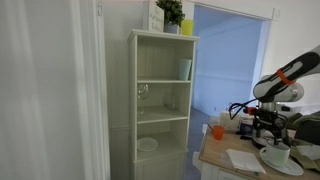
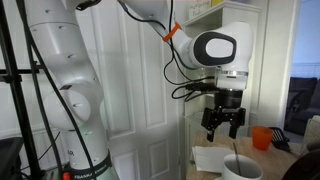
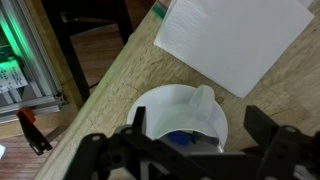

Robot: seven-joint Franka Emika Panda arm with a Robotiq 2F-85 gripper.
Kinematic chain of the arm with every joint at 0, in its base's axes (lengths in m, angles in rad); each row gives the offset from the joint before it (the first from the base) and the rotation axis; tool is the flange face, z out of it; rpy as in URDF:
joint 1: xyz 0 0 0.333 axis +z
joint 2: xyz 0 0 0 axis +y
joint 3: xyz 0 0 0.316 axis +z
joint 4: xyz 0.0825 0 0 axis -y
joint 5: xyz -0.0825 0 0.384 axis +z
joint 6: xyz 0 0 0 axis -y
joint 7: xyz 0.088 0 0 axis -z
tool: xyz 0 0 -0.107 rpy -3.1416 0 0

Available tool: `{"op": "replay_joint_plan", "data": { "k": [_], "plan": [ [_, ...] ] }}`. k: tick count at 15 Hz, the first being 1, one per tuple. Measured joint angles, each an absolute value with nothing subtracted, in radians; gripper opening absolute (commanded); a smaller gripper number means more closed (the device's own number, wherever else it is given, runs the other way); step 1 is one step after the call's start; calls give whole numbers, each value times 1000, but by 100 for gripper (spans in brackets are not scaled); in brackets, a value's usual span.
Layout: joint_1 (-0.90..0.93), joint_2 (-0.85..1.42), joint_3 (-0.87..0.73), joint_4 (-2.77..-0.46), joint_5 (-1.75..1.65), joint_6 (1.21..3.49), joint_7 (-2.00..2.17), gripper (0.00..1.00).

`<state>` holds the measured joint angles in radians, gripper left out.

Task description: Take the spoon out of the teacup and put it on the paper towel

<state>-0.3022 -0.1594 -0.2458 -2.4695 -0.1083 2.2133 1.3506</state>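
The spoon (image 3: 178, 141) shows as a dark sliver sticking up out of the white teacup (image 3: 165, 98). The cup stands on a white saucer, just beside the paper towel (image 3: 235, 40). The jaws hang above the cup, spread wide and empty. To do this well, I'd centre them over the sliver and turn them across its handle. Then descend clear of the rim, pinch gently, and lift straight up before carrying it sideways to the sheet, away from the orange cup (image 2: 262, 138).

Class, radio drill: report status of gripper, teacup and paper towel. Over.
Gripper open, hovering above teacup. Spoon visible in cup. Paper towel flat beside teacup. Nothing between them.
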Motion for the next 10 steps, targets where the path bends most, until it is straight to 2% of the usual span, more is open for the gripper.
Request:
{"op": "replay_joint_plan", "data": {
  "k": [3,7,8,10],
  "plan": [
    [-304,-123,-264,-2446,-72,2214,1334,100],
    [-309,-79,-287,-2411,-30,2214,1319,80],
    [-310,-69,-291,-2403,-22,2214,1316,69],
    [-310,-54,-298,-2390,-9,2214,1312,59]
  ]
}}
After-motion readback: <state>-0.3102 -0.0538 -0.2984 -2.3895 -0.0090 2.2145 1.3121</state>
